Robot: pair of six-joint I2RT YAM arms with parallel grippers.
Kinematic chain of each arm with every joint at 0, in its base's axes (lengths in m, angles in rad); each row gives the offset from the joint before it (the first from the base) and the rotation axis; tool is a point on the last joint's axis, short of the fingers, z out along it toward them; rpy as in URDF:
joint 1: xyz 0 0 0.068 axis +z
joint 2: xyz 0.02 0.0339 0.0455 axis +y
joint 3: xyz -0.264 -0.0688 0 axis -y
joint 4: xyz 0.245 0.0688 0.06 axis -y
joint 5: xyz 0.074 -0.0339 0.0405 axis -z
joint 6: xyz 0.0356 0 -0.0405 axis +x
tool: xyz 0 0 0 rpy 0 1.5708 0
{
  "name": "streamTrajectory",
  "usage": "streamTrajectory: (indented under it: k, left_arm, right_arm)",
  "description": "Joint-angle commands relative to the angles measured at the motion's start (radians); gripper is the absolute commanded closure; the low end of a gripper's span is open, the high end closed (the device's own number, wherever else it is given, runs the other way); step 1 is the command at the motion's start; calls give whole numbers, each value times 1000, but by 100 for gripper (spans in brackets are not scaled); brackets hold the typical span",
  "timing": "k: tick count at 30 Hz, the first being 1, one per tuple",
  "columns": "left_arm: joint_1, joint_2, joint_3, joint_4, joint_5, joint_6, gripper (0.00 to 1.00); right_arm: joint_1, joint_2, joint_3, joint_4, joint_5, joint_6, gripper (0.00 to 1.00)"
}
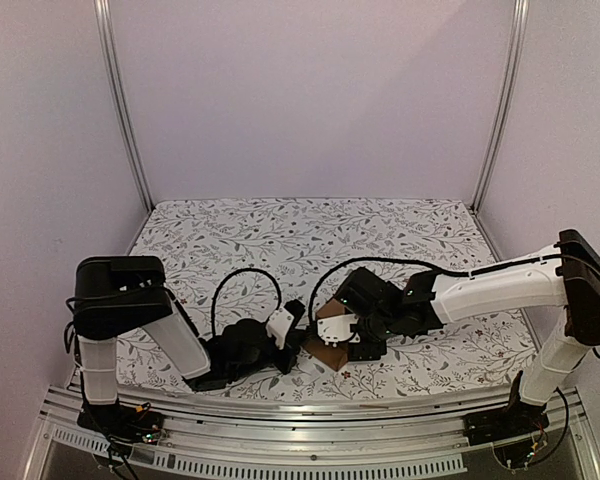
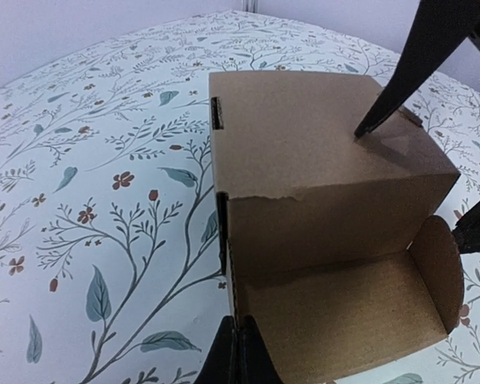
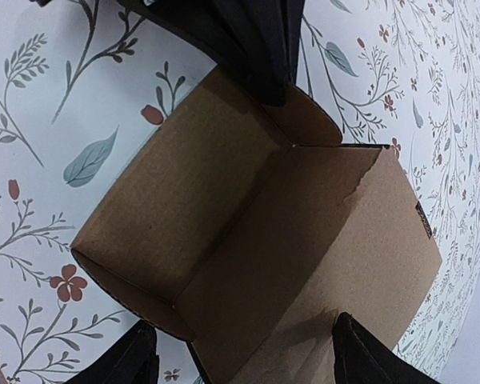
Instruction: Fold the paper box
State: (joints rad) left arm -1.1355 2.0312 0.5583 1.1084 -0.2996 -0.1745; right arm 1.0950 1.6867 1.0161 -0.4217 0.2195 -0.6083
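The paper box (image 1: 328, 350) is a small brown carton lying on its side on the table between both grippers. In the left wrist view its open end (image 2: 336, 312) faces the camera, with a rounded flap at the right. My left gripper (image 2: 240, 356) is shut on the edge of the box's left wall. My right gripper (image 3: 248, 364) is open wide and straddles the box (image 3: 304, 240). One of its fingers (image 2: 384, 104) touches the top panel and the other sits beside the open end. The left gripper's fingers (image 3: 248, 48) hold the far edge in the right wrist view.
The table is covered with a white cloth (image 1: 280, 235) with a leaf and flower print. Metal posts (image 1: 120, 100) and plain walls enclose the back and sides. A metal rail (image 1: 310, 420) runs along the near edge.
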Motion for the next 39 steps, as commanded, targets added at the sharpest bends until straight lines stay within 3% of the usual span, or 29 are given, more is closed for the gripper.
streamTrajectory:
  k: [1,20,28,39]
  left_arm:
    - [-21,-9,45,-51,-2,20,100]
    - [-20,-121,217,-439,38,-21,100]
    - [-10,-143,236,-495,43,-34,100]
    - [18,-160,305,-641,108,-53,100]
  right_arm:
    - [4,47,-20,-76,-92,-12,27]
    - [4,65,-56,-39,-82,-76,32]
    - [3,71,-57,-35,-81,-79,33]
    - [3,61,-75,-91,-193,-154,30]
